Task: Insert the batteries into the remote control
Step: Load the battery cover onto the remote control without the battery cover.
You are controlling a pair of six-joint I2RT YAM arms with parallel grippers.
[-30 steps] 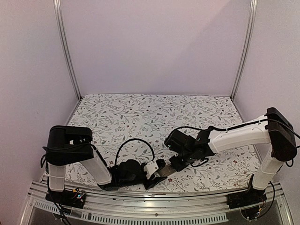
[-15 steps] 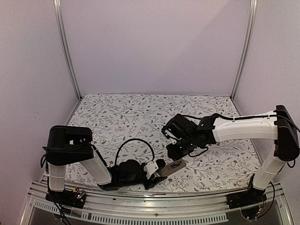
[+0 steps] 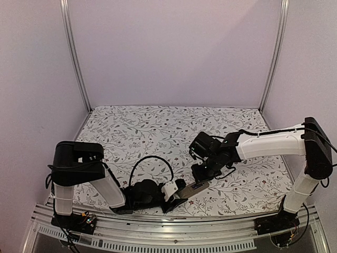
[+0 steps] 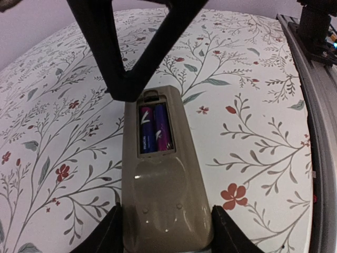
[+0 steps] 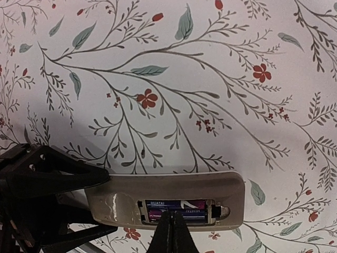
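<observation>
The left gripper [image 4: 167, 232] clamped the remote control [image 4: 160, 179] by its near end, the batteries [image 4: 154, 128] lying in its open back, the right gripper [image 5: 172, 229] pinched closed close above

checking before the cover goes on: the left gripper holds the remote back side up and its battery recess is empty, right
Not empty: the left wrist view shows two batteries seated side by side in the open back of the remote control, which the left gripper does hold back side up.
</observation>
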